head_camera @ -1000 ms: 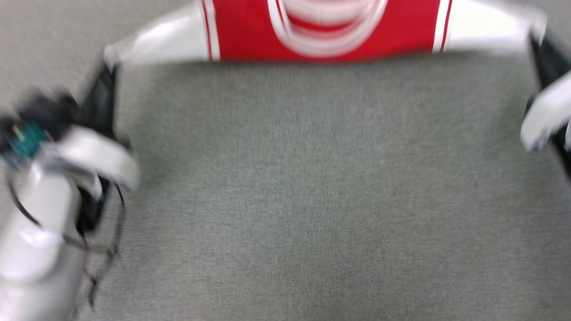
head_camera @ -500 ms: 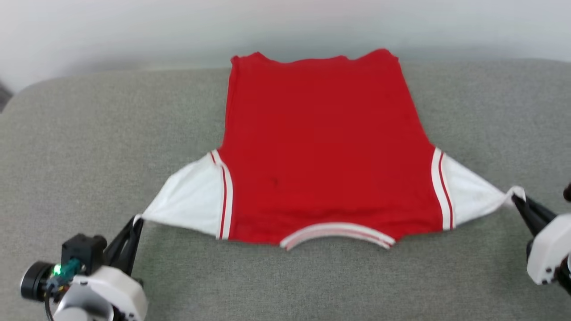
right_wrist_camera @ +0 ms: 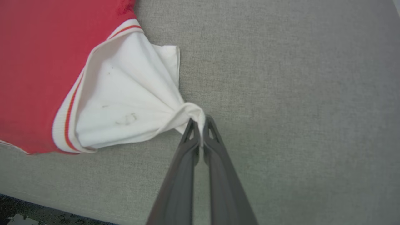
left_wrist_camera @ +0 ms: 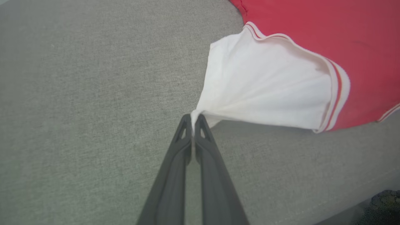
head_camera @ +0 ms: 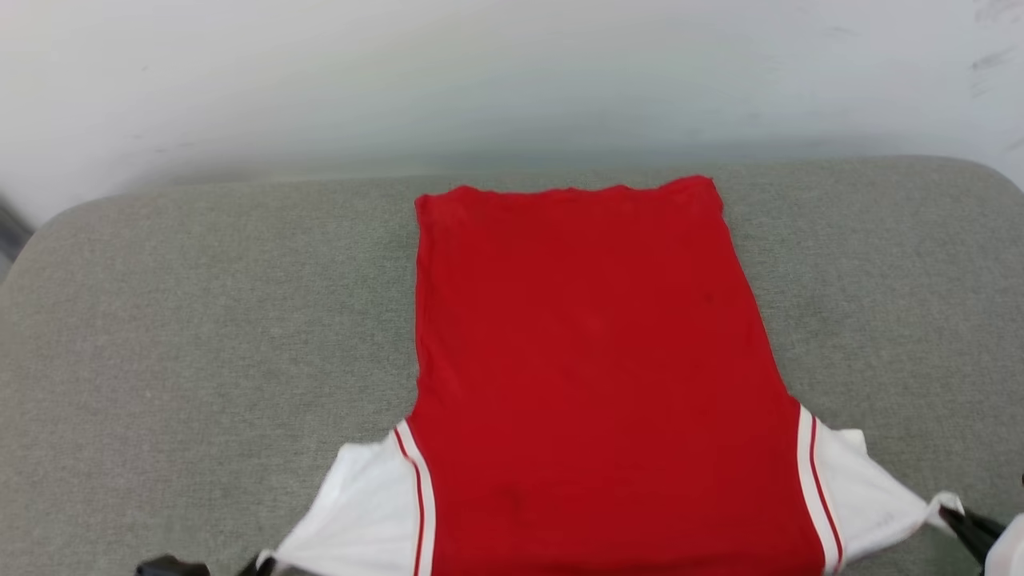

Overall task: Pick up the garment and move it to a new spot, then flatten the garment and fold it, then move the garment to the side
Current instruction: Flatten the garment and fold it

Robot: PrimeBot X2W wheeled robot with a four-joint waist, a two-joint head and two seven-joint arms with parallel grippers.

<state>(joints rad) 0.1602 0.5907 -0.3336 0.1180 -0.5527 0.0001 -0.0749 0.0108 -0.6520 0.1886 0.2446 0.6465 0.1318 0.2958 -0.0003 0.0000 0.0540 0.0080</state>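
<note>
Grey cushion (head_camera: 200, 320) holds the garment (head_camera: 592, 360); left claw (left_wrist_camera: 194, 120), right claw (right_wrist_camera: 200, 125) pinch sleeves (left_wrist_camera: 265, 93).

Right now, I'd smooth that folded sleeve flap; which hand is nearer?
Right. The right hand pinches that sleeve's tip, beside the flap; the left hand holds the garment's other sleeve.

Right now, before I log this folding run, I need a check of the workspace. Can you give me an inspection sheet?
Surface: grey fabric cushion, rounded far corners.
Job's things: garment lies spread out, plain red side up, hem toward the wall; white sleeves drawn out sideways.
Clutter: nothing seen.
Grippers: left claw shut on the sleeve tip on its side; right claw shut on the other sleeve tip.
Cables: nothing seen.
Surroundings: pale wall behind the cushion.
</note>
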